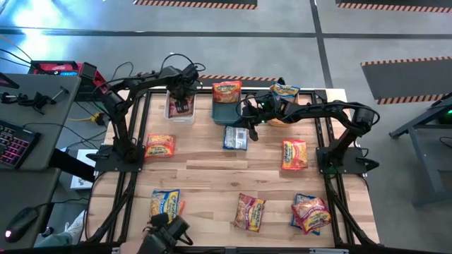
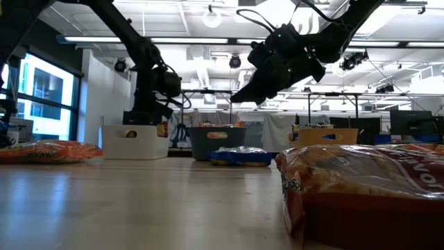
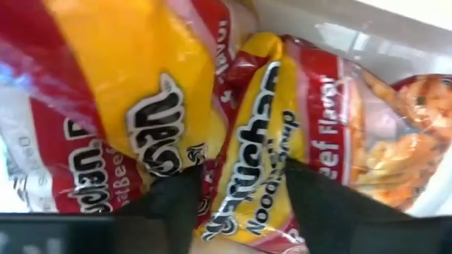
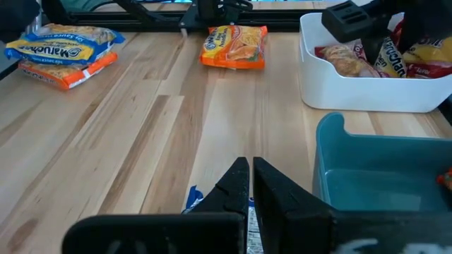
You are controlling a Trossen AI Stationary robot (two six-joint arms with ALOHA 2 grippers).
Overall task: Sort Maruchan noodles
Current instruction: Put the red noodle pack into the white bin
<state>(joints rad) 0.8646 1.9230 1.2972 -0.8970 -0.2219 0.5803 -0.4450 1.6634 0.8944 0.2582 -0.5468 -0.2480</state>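
A: Maruchan noodles lay scattered over the wooden table [image 1: 212,169], largest thing in view. Bins at the far edge?

B: Three in a row: white bin [image 1: 181,107] far left, teal bin [image 1: 226,111] centre, orange bin [image 1: 282,116] to its right. Red beef packets [image 3: 141,106] sat inside the white bin. An orange packet [image 1: 227,92] rested at the teal bin's far end, and a blue-and-yellow packet [image 1: 284,91] at the orange bin.

A: Arms?

B: Left gripper [image 1: 182,106] hung over the white bin, fingers [image 3: 173,201] spread apart, a packet's edge between them, not pinched. Right gripper [image 1: 247,130] hovered above the blue packet [image 1: 235,137] just near of the teal bin, fingers [image 4: 236,187] pressed together, holding nothing.

A: Loose packets?

B: One orange [image 1: 159,146] at left, another orange [image 1: 294,154] at right. Near edge: blue-and-yellow [image 1: 166,203] left, pink-red [image 1: 250,211] middle, a pink-red one atop a blue one [image 1: 311,212] right.
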